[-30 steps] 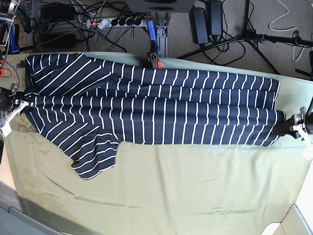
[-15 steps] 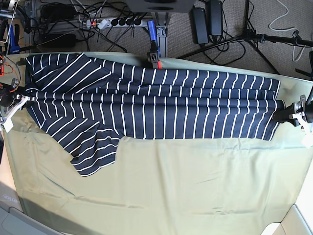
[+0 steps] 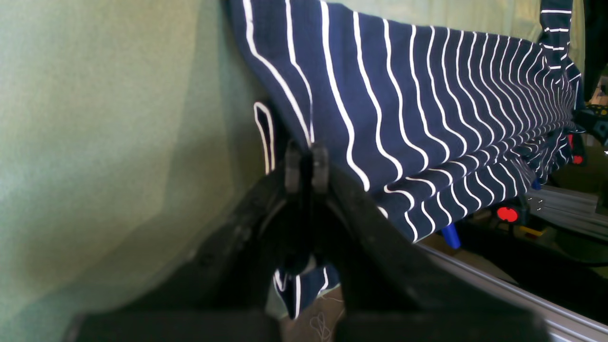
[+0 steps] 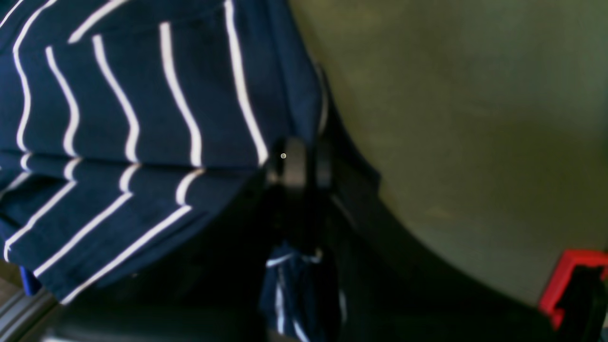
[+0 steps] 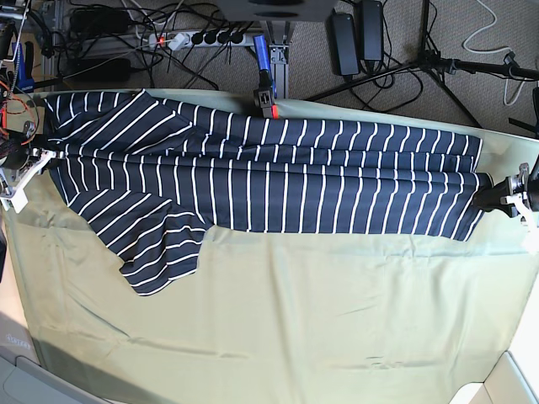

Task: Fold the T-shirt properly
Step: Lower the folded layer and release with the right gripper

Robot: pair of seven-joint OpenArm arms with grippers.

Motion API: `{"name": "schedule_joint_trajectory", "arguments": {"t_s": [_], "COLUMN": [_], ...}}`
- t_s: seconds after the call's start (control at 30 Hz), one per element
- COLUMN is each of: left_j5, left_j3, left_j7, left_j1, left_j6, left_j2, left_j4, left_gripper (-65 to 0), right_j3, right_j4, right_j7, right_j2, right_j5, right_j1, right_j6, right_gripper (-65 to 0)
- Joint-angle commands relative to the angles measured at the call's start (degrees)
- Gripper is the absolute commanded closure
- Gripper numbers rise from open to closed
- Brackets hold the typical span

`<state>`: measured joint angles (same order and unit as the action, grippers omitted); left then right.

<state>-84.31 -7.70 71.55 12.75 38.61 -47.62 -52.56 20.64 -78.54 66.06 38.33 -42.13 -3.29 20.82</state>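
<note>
The navy T-shirt point(image 5: 278, 172) with thin white stripes lies stretched across the far half of the table, folded lengthwise, one sleeve point(image 5: 160, 252) hanging toward the front left. My left gripper point(image 5: 497, 200) at the right edge is shut on the shirt's hem corner; in the left wrist view the fingers point(image 3: 306, 161) pinch the striped fabric point(image 3: 403, 104). My right gripper point(image 5: 38, 156) at the left edge is shut on the shoulder end; the right wrist view shows its fingers point(image 4: 299, 161) clamped on the shirt point(image 4: 133, 118).
A pale green cloth point(image 5: 320, 320) covers the table. A blue and red clamp point(image 5: 265, 93) grips the far edge. Cables, a power strip point(image 5: 202, 38) and tripod legs lie on the floor behind. A white corner point(image 5: 514, 383) sits at the front right.
Both grippers carried the held edge of the shirt toward the far side. The front edge moved back and the fold narrowed; the left sleeve slid back with it.
</note>
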Motion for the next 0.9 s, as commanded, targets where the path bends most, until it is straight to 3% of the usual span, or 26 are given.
{"name": "schedule_joint_trajectory", "arguments": {"t_s": [0.0, 0.1, 0.13, 0.23, 0.27, 0.3, 0.67, 0.87], "left_j5": [-0.7, -0.7, -0.7, -0.7, -0.7, -0.7, -0.7, -0.7], "left_j3": [0.5, 0.5, 0.5, 0.5, 0.5, 0.5, 0.5, 0.5], "left_j7": [-0.6, -1.1, -1.4, -1.5, -1.5, -1.4, 0.3, 0.5], "left_j1": [1.2, 1.2, 1.2, 1.2, 1.2, 1.2, 1.2, 1.2], "left_j6": [1.4, 1.4, 1.4, 1.4, 1.4, 1.4, 1.4, 1.4], "left_j2": [-1.9, -1.9, -1.9, -1.9, -1.9, -1.9, -1.9, -1.9], "left_j4": [-0.7, -0.7, -0.7, -0.7, -0.7, -0.7, -5.0, -13.6], "left_gripper": [-0.7, -13.1, -16.1, -22.9, -24.2, -24.3, -24.3, -24.3], "right_j3": [0.8, 0.8, 0.8, 0.8, 0.8, 0.8, 0.9, -1.2], "right_j4": [-0.8, -0.8, -0.8, -0.8, -0.8, -0.8, -0.2, 9.0], "right_j7": [-0.3, -0.3, -0.2, -0.3, -0.7, -1.3, -6.1, -8.9], "right_j2": [1.6, 1.5, 1.5, 1.5, 1.5, 1.6, 1.5, -0.1], "right_j5": [1.9, 3.3, 3.5, 3.8, 3.8, 3.8, 3.8, 5.1], "right_j1": [0.6, 0.6, 0.6, 0.6, 0.9, 1.1, 15.1, 24.0], "right_j6": [4.1, 4.0, 4.0, 4.0, 4.0, 4.0, 3.8, 3.8], "right_gripper": [0.0, 0.0, -2.6, -35.9, -42.5, -44.6, -44.5, -44.5]}}
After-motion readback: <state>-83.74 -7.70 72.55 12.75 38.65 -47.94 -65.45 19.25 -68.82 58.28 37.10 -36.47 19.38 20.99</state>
